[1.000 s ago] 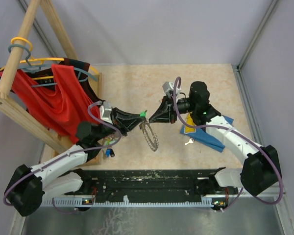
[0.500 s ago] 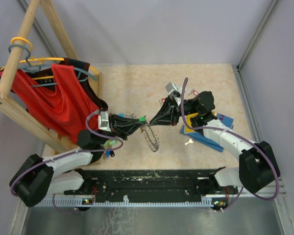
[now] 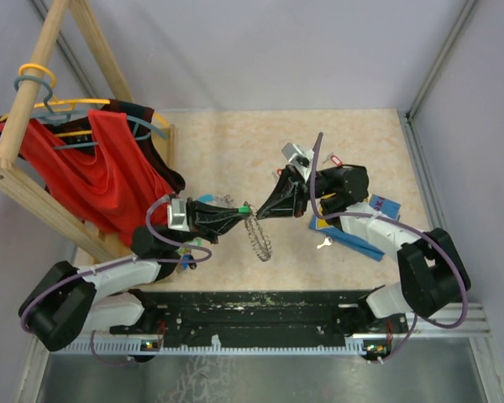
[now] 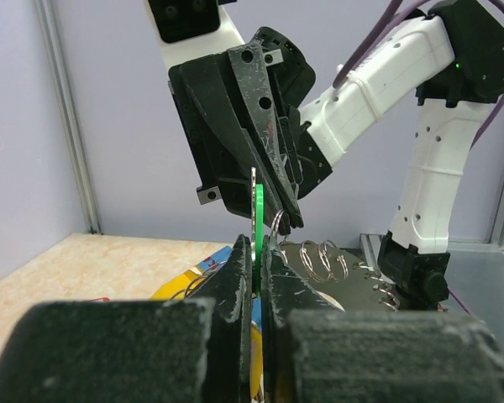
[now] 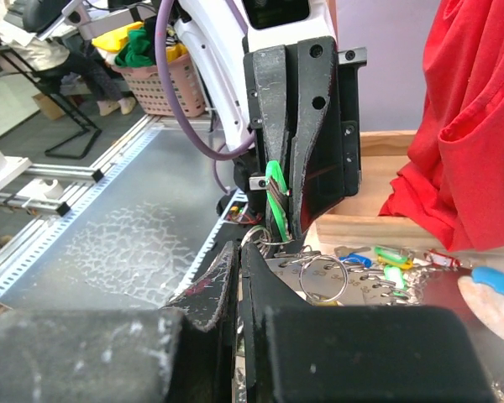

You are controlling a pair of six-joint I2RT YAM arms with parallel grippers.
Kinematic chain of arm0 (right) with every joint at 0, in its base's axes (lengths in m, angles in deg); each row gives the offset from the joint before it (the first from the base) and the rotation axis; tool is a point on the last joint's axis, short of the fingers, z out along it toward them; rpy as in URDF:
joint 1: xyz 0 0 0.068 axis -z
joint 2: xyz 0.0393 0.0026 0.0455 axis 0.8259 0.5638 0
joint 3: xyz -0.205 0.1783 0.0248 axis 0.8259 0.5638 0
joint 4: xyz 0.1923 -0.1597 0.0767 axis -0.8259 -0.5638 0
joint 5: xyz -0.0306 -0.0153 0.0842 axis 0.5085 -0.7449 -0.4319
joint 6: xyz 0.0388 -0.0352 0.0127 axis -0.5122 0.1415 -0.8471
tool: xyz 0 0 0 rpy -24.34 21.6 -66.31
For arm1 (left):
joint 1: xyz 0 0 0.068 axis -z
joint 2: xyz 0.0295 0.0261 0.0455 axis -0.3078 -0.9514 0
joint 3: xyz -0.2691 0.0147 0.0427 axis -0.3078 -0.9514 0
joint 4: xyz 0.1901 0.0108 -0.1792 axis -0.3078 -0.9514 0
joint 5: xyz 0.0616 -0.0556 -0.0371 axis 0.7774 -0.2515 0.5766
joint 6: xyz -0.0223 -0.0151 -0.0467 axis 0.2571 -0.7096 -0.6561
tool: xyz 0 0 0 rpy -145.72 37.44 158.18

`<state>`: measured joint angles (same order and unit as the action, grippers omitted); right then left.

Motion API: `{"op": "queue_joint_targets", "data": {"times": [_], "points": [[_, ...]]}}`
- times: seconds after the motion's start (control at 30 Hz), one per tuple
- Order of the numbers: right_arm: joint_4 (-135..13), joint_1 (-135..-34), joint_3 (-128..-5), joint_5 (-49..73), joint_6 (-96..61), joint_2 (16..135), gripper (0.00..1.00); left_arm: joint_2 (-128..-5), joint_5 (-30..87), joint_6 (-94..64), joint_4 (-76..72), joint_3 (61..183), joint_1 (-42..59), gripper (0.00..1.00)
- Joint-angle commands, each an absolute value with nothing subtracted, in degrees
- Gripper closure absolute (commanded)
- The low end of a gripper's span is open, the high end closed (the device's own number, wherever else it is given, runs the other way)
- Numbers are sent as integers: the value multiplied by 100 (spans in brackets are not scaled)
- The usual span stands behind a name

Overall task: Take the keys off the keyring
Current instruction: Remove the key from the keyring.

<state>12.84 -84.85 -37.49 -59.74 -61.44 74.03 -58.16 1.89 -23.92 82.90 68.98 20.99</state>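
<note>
Since 1.0 s ago, both wrists have sunk slightly toward the near edge and the right arm has folded in closer. We note the 2 fingers of the left gripper (image 3: 239, 211) pinching the green key (image 4: 258, 220) by its tag. The right gripper (image 3: 263, 210) has its fingers pressed together on a loop of the keyring (image 3: 259, 238), which hangs below the meeting tips, over the table (image 3: 344, 143).

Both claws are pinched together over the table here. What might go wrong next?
The left claw pinches only the thin edge of the green tag, so it may slip out under a pull. The keyring dangles below the right claw; a weak grip might drop it. The claw tips nearly touch, so they might collide.
</note>
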Motion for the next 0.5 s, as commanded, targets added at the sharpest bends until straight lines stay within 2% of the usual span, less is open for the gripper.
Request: {"op": "queue_joint_targets", "data": {"times": [0.0, 0.23, 0.47], "points": [[2759, -8562, -3965, -6066, -7152, 7429, 100, -5849, 48, -1983, 9607, 6779, 2057, 100], [2890, -8599, -4050, -6044, -7223, 7545, 100, -5993, -73, -1633, 9834, 6931, 2057, 100], [2897, -8600, -3962, -6147, -7057, 7524, 100, -5467, 274, -1208, 9835, 6783, 2057, 100]]}}
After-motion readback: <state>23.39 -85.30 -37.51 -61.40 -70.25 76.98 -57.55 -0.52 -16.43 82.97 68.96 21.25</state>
